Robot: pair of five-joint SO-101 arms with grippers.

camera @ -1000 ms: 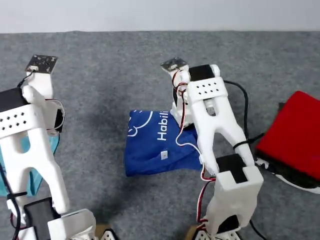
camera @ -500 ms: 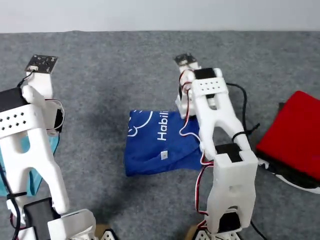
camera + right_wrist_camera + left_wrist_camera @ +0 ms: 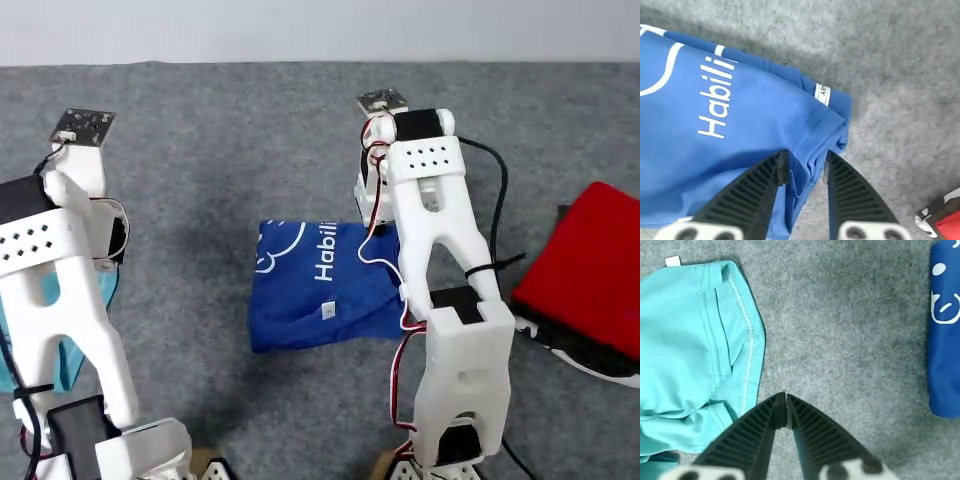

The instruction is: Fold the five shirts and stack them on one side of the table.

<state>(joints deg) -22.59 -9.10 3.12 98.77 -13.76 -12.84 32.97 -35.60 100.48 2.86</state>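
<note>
A folded blue shirt (image 3: 310, 285) with white print lies in the middle of the grey table (image 3: 220, 140). My right gripper (image 3: 806, 162) hangs open over that shirt's far right corner, where the blue shirt (image 3: 735, 145) shows a bunched hem and a small label beyond the fingertips. A teal shirt (image 3: 685, 350) lies rumpled at the table's left, and the teal shirt (image 3: 68, 362) is partly hidden under the left arm. My left gripper (image 3: 786, 410) is shut and empty over bare table beside the teal shirt's edge.
A folded red shirt (image 3: 590, 270) tops a stack of white and dark cloth at the right edge; a corner of that red shirt (image 3: 946, 227) is visible from the right wrist. Bare grey table stretches along the far side and between the two arms.
The right arm has swung toward the far side and slightly right, its wrist drawing back from over the blue shirt to its far right corner. The left arm and the shirts have not moved.
</note>
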